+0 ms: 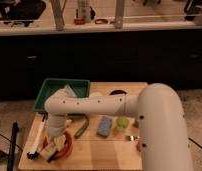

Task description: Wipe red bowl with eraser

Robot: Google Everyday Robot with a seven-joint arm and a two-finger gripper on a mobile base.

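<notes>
Front-left of worktop [99, 156]: eraser [50, 148], pale block with dark edge, inside red bowl [68, 144], long axis slanting toward upper right. Directly above eraser: gripper [55, 134], pointing down, contact and grasp state impossible to tell.

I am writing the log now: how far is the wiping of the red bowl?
Done: the eraser is already at the red bowl. In hand: the tool is directly over the eraser, at the left front of the table. Left: the wiping itself; nothing shows it as finished.
</notes>
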